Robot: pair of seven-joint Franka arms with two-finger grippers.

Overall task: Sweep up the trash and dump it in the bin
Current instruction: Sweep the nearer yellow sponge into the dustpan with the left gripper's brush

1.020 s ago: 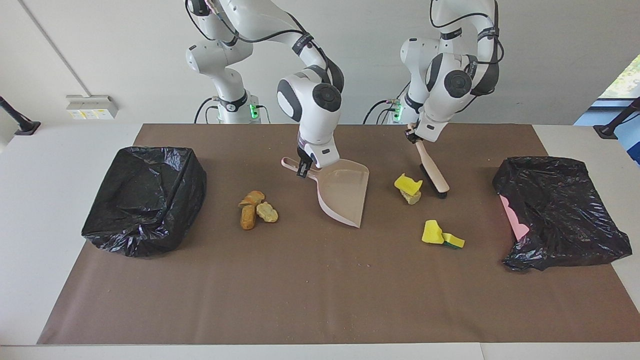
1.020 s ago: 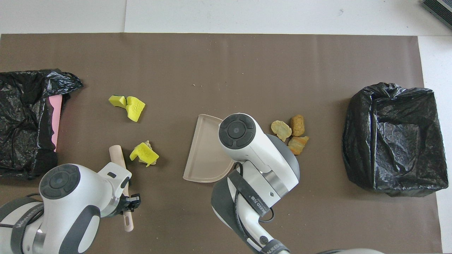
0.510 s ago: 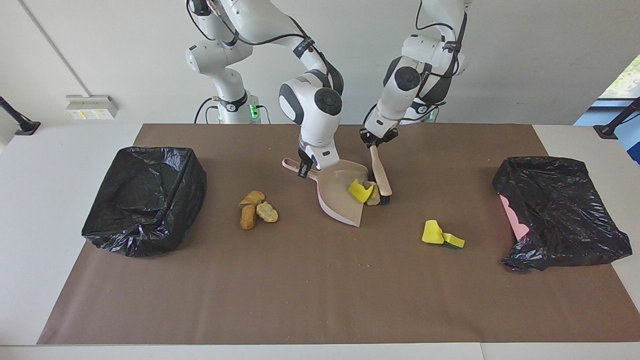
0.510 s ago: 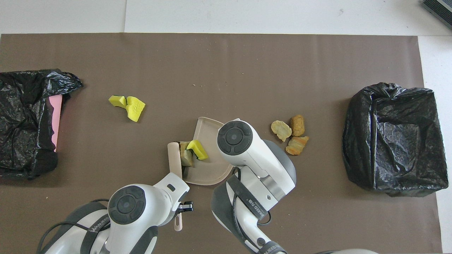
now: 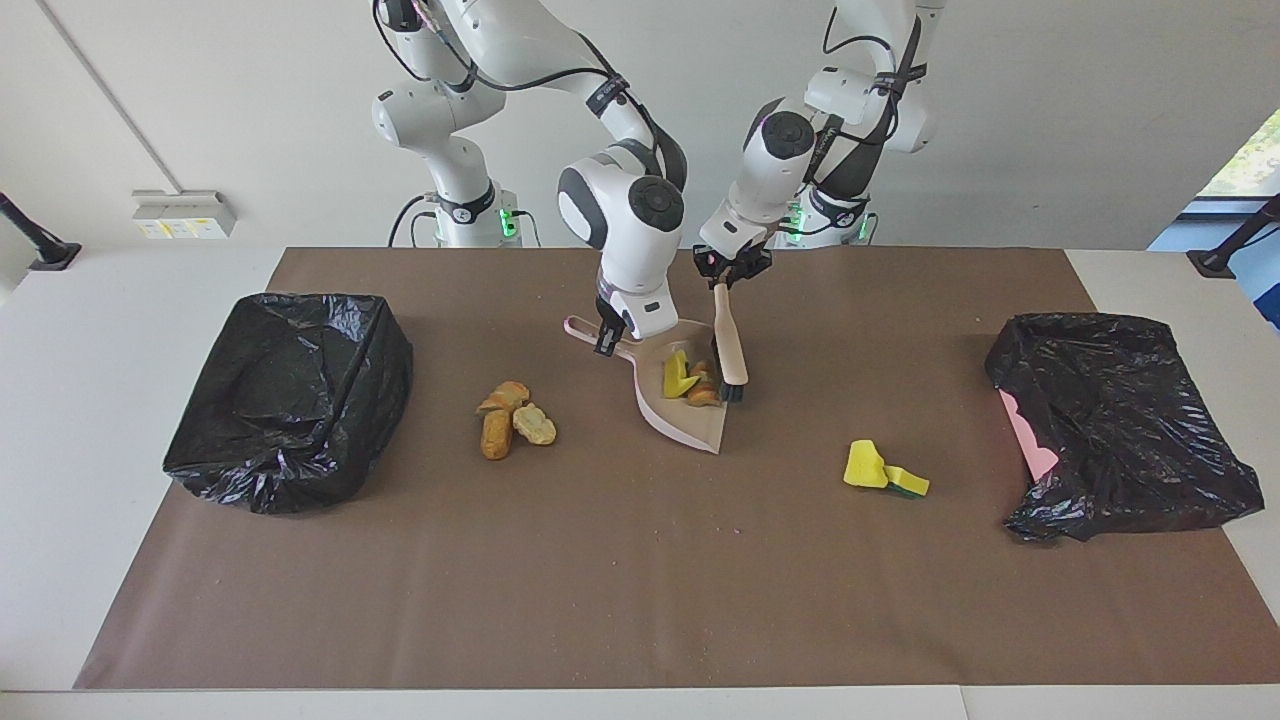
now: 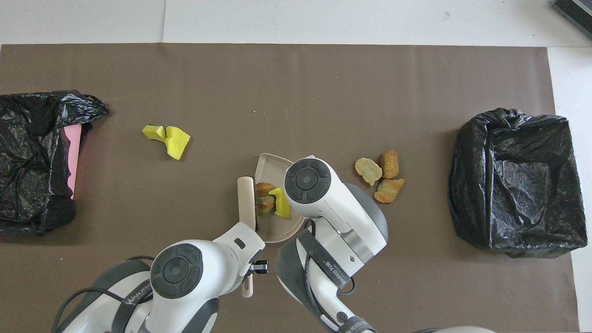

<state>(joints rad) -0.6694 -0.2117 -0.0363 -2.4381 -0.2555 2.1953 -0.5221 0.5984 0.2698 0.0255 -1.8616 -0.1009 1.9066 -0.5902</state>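
In the dustpan (image 5: 690, 405) at mid-tabletop, a sponge bit and brown chunk (image 5: 690, 382) lay against the brush (image 5: 729, 350). Left fingers (image 5: 727, 275) clamped the brush handle, right fingers (image 5: 604, 338) the dustpan handle. The right-arm bin (image 5: 290, 400) lay nearer the bread chunks (image 5: 512, 418); yellow sponge scraps (image 5: 884, 470) lay toward the left arm's end.

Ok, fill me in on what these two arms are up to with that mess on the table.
They are sweeping scraps into a dustpan. The right gripper holds the pale pink dustpan by its handle on the brown mat, and the left gripper holds the brush, its head at the pan's mouth. A yellow sponge bit and a brown chunk lie in the pan. Three bread-like chunks and two sponge bits lie on the mat. A black-bagged bin sits at each end.
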